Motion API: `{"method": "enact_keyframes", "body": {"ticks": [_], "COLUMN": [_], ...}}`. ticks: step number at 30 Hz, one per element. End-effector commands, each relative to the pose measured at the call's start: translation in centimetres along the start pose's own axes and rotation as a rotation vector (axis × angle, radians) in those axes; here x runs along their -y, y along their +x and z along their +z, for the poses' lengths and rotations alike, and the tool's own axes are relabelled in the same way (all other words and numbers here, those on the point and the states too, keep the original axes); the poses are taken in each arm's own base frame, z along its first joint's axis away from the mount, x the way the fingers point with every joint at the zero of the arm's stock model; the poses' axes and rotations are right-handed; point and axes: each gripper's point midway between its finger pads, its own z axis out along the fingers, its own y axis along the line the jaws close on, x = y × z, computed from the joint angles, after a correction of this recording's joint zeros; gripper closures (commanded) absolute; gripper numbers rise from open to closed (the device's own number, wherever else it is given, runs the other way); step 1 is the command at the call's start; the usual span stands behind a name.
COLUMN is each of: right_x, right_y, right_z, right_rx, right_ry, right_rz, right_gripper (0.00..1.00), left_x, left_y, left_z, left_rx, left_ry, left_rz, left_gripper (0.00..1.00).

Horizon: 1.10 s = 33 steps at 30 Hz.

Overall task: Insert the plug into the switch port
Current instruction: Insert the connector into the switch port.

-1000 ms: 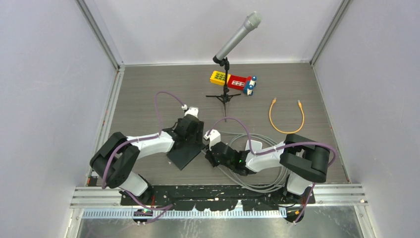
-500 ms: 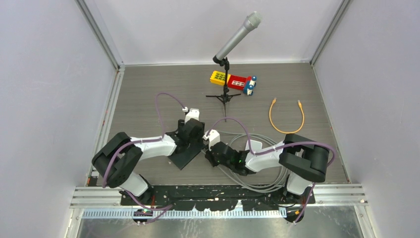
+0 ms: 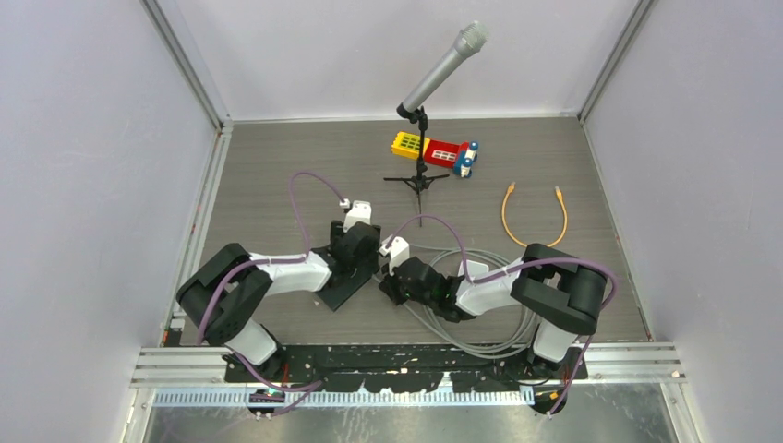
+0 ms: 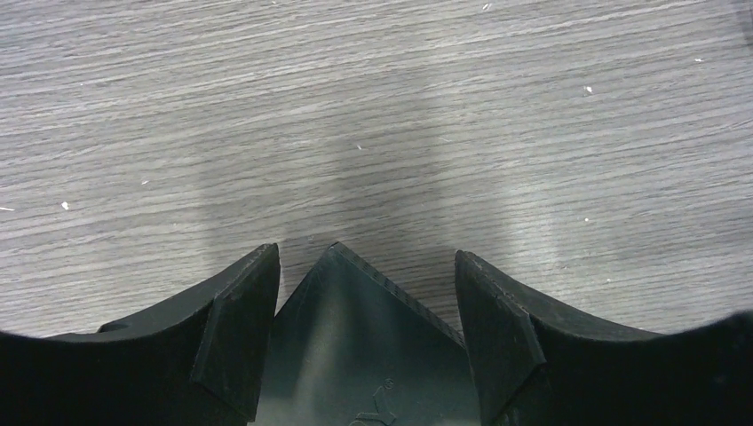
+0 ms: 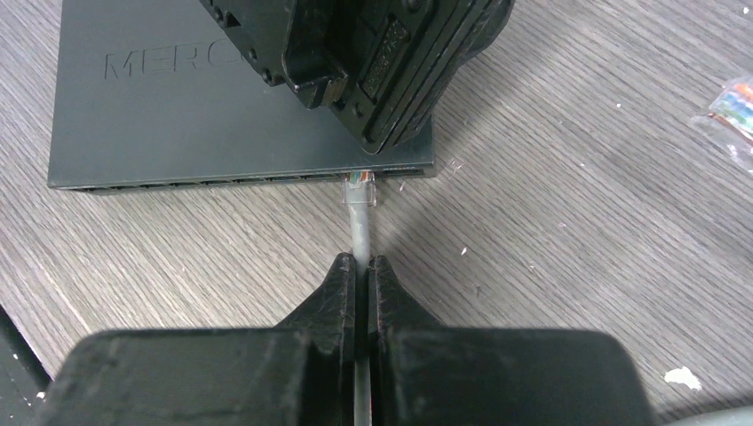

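Two pincers low over the desk point(image 3: 277, 175), close together, nearer its near edge than its far one and a little left of the middle. Between them the black network switch point(image 3: 340, 291), flat on the wood and skewed to the desk's edges, with the letters MERC legible on its top in the right wrist view.

Clamps the grey cable point(image 5: 360, 232) with the right pincer point(image 5: 362, 263), jaws pressed together on it just behind the clear plug point(image 5: 359, 189). Holds the plug in line with the fingers, tip at a port near one end of the row on the switch's side face, most of the clear body outside. Impossible to tell whether seated. Rest of the grey cable in loose loops by the near edge, under the right arm.

Keeps the left pincer point(image 4: 364, 266) spread wide, one finger on either side of a corner of the switch, over the same end as the plug. Unclear whether the pads press on the casing or only hang above it.

Toward the right edge, an orange patch cable point(image 3: 536, 221) in a U, its bend partly hidden by the right arm's elbow. Near the middle of the far edge, a microphone point(image 3: 443, 66) on a small tripod stand point(image 3: 420, 180), with a red, yellow and blue toy block build point(image 3: 441, 150) just beside it.
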Motion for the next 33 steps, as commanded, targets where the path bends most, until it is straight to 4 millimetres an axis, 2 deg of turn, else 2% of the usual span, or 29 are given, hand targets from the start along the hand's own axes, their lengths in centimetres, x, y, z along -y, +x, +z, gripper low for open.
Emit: {"method": "enact_keyframes", "body": {"ticks": [1,7,13,16,23,27,33], "right_x": [2.1,1.9,2.1,1.4,0.9,0.4,0.1], "right_y": [-11.0,-7.7,-4.5,-3.2,-0.3,-0.2,-3.2], "right_z": [1.7,0.5,-0.5,-0.9,-2.2,-3.3,-5.2], "right_rx": [0.406,0.279,0.150,0.081,-0.003,-0.001,-0.029], "right_ry": [0.063,0.036,0.053,0.050,0.097,0.103,0.123], "right_rz": [0.139,0.112,0.103,0.067,0.004,0.006,-0.055], "right_gripper": [1.00,1.00,1.00,1.00,0.99,1.00,1.00], "left_x": [13.9,12.7,9.2,7.8,5.7,4.7,0.4], "left_y": [10.8,9.0,6.4,4.3,-0.6,-3.6,-8.2], "left_z": [-10.1,-9.1,-6.9,-5.9,-5.7,-6.6,-9.3], "left_rx": [-0.488,-0.466,-0.425,-0.387,-0.317,-0.258,-0.133], "left_ry": [0.663,0.633,0.544,0.525,0.509,0.512,0.424], "left_rz": [-0.082,-0.106,-0.148,-0.177,-0.202,-0.192,-0.173], "left_gripper": [0.31,0.31,0.30,0.28,0.21,0.18,0.11]}}
